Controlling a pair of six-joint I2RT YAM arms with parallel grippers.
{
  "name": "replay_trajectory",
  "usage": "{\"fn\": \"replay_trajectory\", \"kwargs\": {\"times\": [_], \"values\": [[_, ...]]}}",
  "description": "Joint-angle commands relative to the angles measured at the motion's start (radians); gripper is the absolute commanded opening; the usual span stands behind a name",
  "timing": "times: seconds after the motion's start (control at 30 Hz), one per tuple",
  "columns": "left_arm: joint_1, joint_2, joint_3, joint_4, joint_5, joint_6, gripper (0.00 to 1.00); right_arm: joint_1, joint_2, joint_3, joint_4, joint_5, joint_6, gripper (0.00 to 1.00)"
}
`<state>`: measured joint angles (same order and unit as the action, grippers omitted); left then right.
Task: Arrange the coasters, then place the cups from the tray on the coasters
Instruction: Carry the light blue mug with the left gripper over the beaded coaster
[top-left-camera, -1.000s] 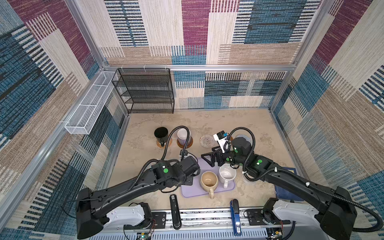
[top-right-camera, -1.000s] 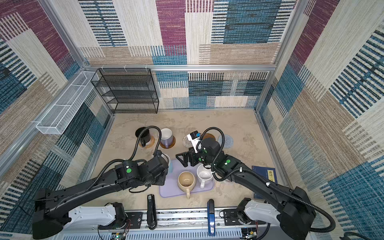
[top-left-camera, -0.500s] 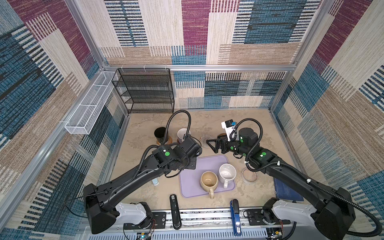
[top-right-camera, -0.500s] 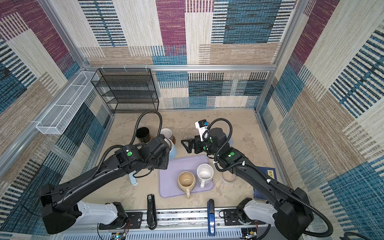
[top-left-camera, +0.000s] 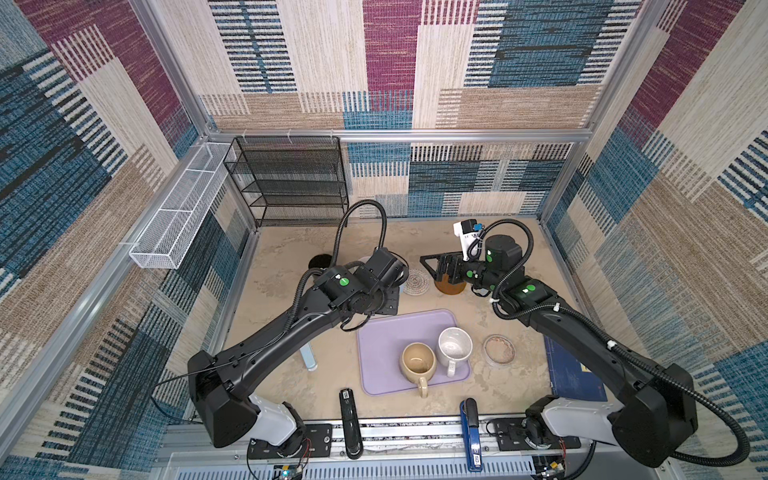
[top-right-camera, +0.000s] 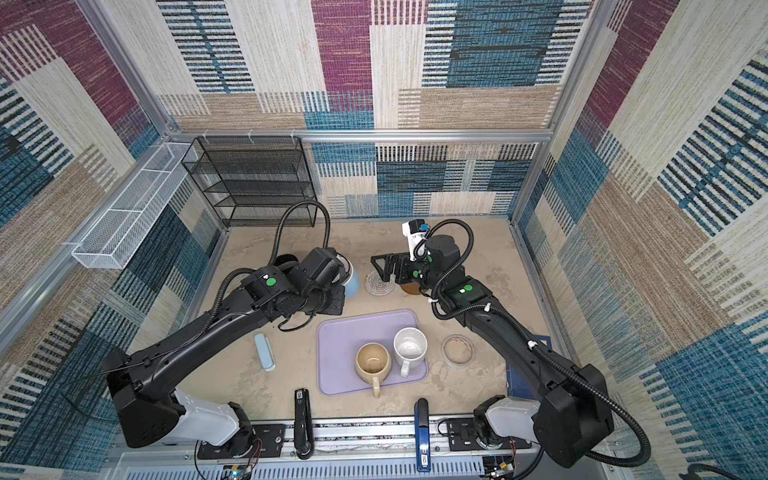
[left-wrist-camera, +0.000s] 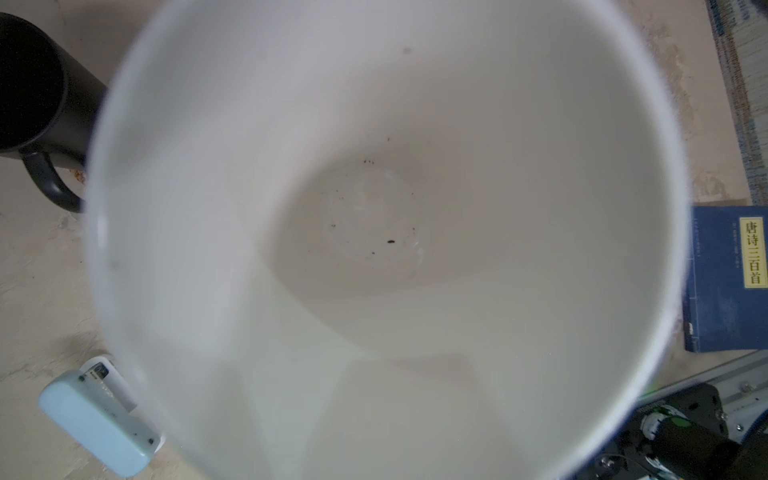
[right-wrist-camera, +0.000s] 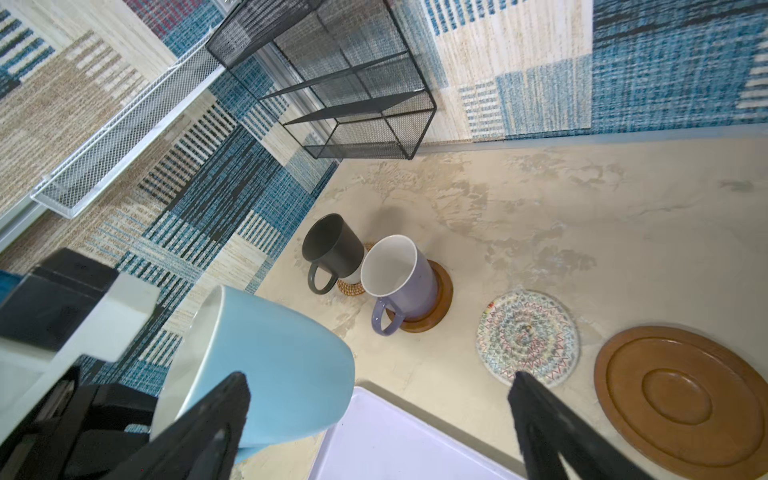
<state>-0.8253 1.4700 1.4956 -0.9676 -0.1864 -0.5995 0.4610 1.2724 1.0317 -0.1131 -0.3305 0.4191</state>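
My left gripper (right-wrist-camera: 137, 399) is shut on the rim of the light blue cup (right-wrist-camera: 266, 365), which leans just behind the lavender tray's (top-left-camera: 395, 336) far left corner. The cup's white inside fills the left wrist view. The black cup (right-wrist-camera: 332, 245) stands on the rattan coaster (right-wrist-camera: 351, 286). The lavender cup (right-wrist-camera: 399, 282) stands on a brown wooden coaster (right-wrist-camera: 436, 307). The lacy coaster (right-wrist-camera: 528, 336) and a second wooden coaster (right-wrist-camera: 681, 399) lie bare. My right gripper (top-left-camera: 430, 268) hangs open over them. The beige cup (top-left-camera: 417, 361) and the speckled white cup (top-left-camera: 455, 345) stand on the tray.
A clear dish with a brownish centre (top-left-camera: 498, 350) and a blue book (top-left-camera: 575, 374) lie right of the tray. A pale blue case (top-left-camera: 308, 357) lies to its left. Two staplers (top-left-camera: 349, 419) sit at the front edge. A black mesh shelf (top-left-camera: 291, 183) stands at the back left.
My left gripper has carried the light blue cup from the tray's left side back toward the coasters. My right gripper has moved from over the tray back to above the bare coasters, still open.
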Motion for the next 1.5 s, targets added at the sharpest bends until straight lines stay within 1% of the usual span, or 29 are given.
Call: {"fn": "replay_trajectory", "kwargs": {"times": [0.0,0.07,0.2,0.27,0.4,0.47,0.6,0.8,0.87,0.9,0.97,1.1,1.2,1.47], "values": [[0.015,0.029,0.037,0.084,0.024,0.027,0.00,-0.017,0.004,0.012,-0.010,-0.002,0.030,1.00],[0.022,0.057,0.067,0.081,0.025,0.029,0.00,-0.029,0.010,0.012,-0.015,-0.012,0.021,0.99],[0.036,0.121,0.130,0.084,0.025,0.037,0.00,-0.075,0.027,-0.005,0.006,-0.109,0.012,1.00],[0.038,0.153,0.156,0.086,0.022,0.034,0.00,-0.090,0.035,-0.007,0.004,-0.131,0.008,1.00],[0.046,0.237,0.218,0.080,0.037,0.018,0.00,-0.121,0.047,-0.016,-0.004,-0.147,0.001,1.00],[0.049,0.277,0.241,0.077,0.015,-0.004,0.00,-0.142,0.051,-0.026,-0.010,-0.153,-0.006,1.00],[0.054,0.343,0.277,0.077,0.010,-0.024,0.00,-0.174,0.046,-0.050,-0.018,-0.143,-0.014,1.00],[0.054,0.441,0.357,0.049,-0.022,-0.046,0.00,-0.186,0.053,-0.065,-0.029,-0.138,-0.029,1.00],[0.056,0.481,0.394,0.024,-0.023,-0.049,0.00,-0.206,0.048,-0.091,0.014,-0.220,-0.024,1.00],[0.056,0.503,0.412,0.015,-0.022,-0.051,0.00,-0.214,0.044,-0.101,0.024,-0.227,-0.014,1.00],[0.055,0.540,0.437,0.002,-0.019,-0.056,0.00,-0.215,0.037,-0.104,0.015,-0.196,-0.025,1.00],[0.056,0.614,0.492,-0.032,-0.027,-0.069,0.00,-0.219,0.038,-0.108,-0.002,-0.171,-0.046,1.00],[0.055,0.648,0.520,-0.035,-0.012,-0.079,0.00,-0.221,0.042,-0.117,-0.002,-0.156,-0.043,1.00],[0.056,0.740,0.603,-0.075,-0.019,-0.098,0.00,-0.222,0.063,-0.116,-0.049,-0.085,-0.064,1.00]]}}
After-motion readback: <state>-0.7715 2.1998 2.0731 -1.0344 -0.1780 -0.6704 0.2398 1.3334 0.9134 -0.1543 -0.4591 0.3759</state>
